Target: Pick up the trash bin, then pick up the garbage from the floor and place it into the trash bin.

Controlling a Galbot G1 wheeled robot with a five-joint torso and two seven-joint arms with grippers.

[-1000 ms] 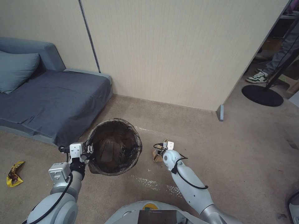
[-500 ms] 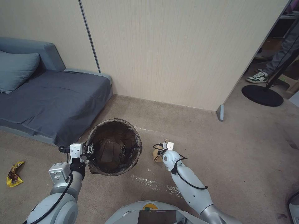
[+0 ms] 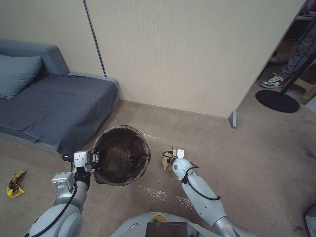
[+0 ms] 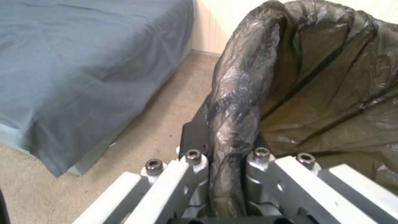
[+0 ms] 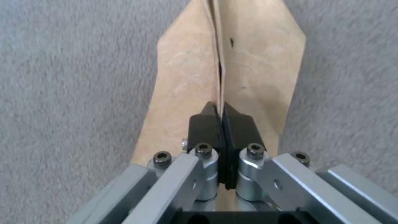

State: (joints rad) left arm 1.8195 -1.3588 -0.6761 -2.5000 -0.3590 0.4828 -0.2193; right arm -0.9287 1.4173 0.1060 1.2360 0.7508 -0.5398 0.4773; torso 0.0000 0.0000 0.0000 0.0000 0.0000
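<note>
The trash bin (image 3: 121,154), lined with a dark bag, hangs at my left side; my left gripper (image 3: 95,158) is shut on its left rim (image 4: 234,124), the bag folded between the fingers. A flat brown shape lies inside it. My right gripper (image 3: 169,157) is shut on a brown paper bag (image 3: 165,162), a piece of the garbage, pinching its upper edge (image 5: 219,93) between the black pads above the beige carpet floor (image 3: 230,158). The paper bag hangs just right of the bin. A yellow snack wrapper (image 3: 14,184) lies on the floor at far left.
A grey-blue sofa bed (image 3: 56,105) with a cushion stands at left, close behind the bin. A pale panel wall (image 3: 184,56) runs behind. A black round stand base (image 3: 277,100) and a person's shoe (image 3: 272,82) are at far right. Pale tape strips (image 3: 164,194) mark the carpet.
The right gripper has lifted the brown paper bag slightly; the bag now hangs narrower and more upright. The left arm and the bin have stayed put.
</note>
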